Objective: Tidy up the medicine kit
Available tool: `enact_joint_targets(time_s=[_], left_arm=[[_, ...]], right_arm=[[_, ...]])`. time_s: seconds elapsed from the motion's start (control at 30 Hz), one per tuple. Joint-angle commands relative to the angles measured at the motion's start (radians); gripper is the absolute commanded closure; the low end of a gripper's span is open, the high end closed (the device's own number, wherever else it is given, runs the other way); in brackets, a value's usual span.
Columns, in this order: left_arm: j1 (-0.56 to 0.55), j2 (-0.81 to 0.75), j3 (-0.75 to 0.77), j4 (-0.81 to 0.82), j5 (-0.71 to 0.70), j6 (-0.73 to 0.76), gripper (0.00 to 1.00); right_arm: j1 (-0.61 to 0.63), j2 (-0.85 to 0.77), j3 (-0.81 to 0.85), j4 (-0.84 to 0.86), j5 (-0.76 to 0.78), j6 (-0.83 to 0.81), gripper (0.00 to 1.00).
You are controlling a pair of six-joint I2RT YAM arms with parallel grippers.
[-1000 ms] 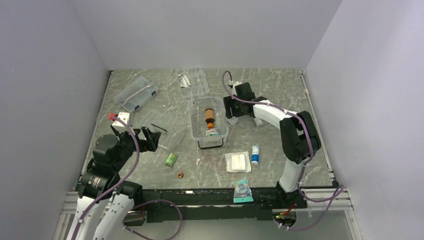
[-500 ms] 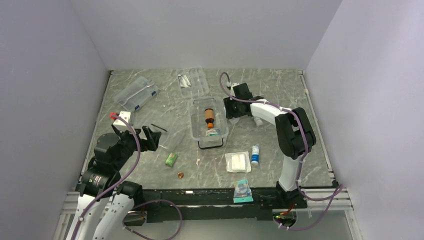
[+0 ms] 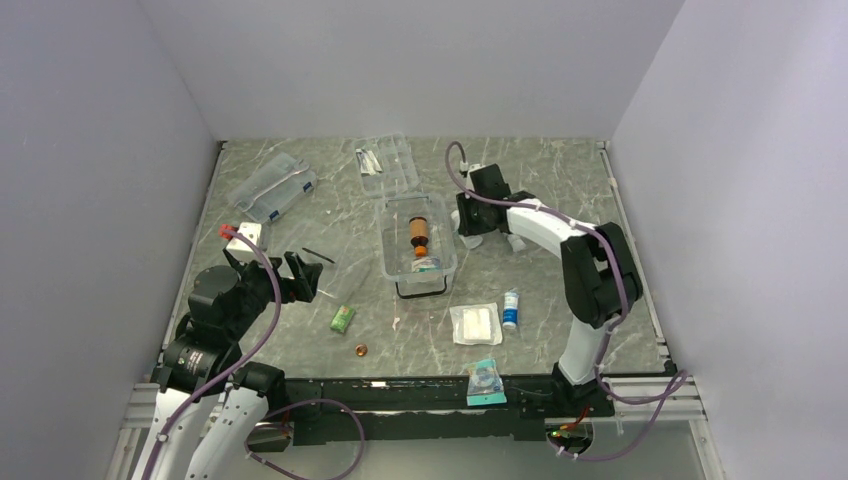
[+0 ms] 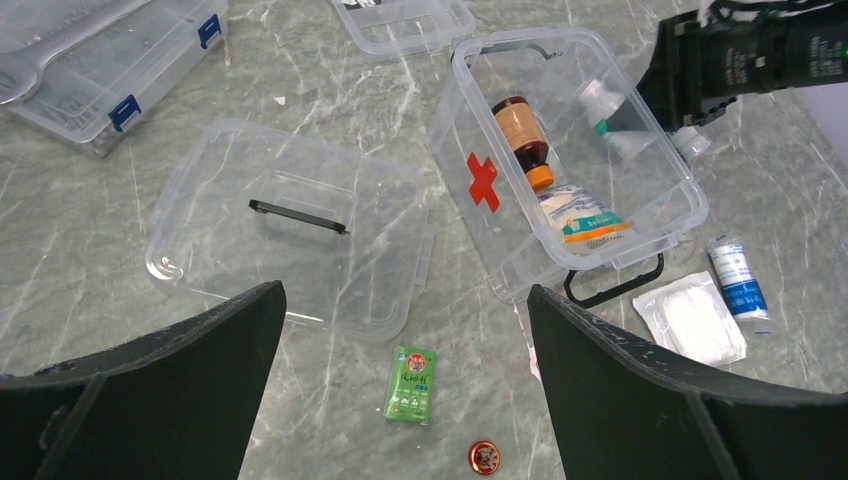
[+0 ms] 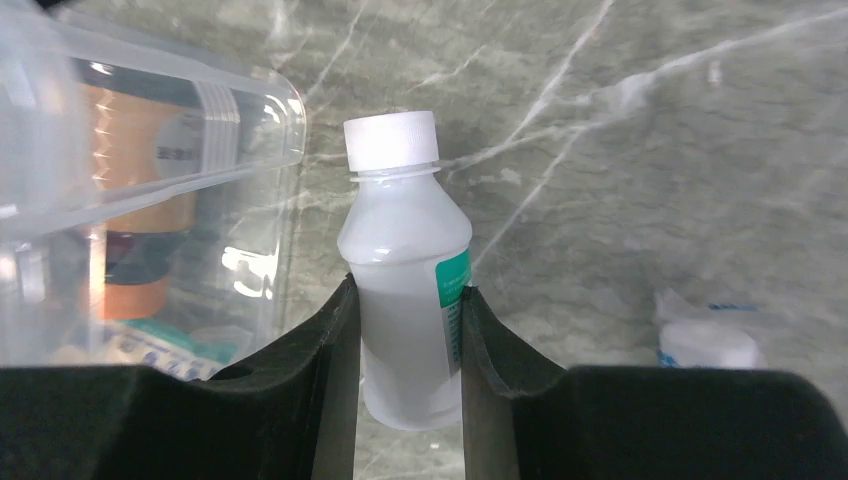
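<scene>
We find the right pincer [image 5: 407,300] closed in on one white-capped bottle [image 5: 400,220], a finger pressed to either side of its body, likely so that it cannot roll or tip. The bottle is just beside the medicine kit [image 4: 483,182], which stands open in the middle of the surface [image 3: 560,180]. Whether the bottle has left the marble, we cannot tell.

The kit's one lid [image 4: 290,235] lies flat to its left, leaving the mouth free for loading. The left pincer [image 4: 402,300] hangs near it, spread wide and empty.

Inside the kit we count two things: one brown bottle [image 4: 520,130] and one packet [image 4: 585,215]. Loose outside lie one green sachet [image 4: 410,383], one gauze pad [image 4: 695,320] and one bandage roll [image 4: 738,278].
</scene>
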Motion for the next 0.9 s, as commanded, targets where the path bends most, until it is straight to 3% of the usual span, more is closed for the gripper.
enact_joint_targets(time_s=[0.0,0.33,0.63,0.87], left_arm=[[0.001,0.005,0.023,0.023,0.012,0.004,0.01],[0.001,-0.004,0.023,0.024,0.014,0.004,0.01],[0.001,-0.021,0.024,0.022,0.005,0.003,0.01],[0.001,-0.028,0.024,0.018,-0.004,0.000,0.01]], right_arm=[[-0.003,-0.172,0.019,-0.003,0.080,0.040,0.85],[0.065,-0.383,0.062,-0.032,0.122,0.072,0.87],[0.228,-0.398,0.106,-0.004,0.168,0.145,0.82],[0.285,-0.357,0.075,0.091,0.169,0.267,0.83]])
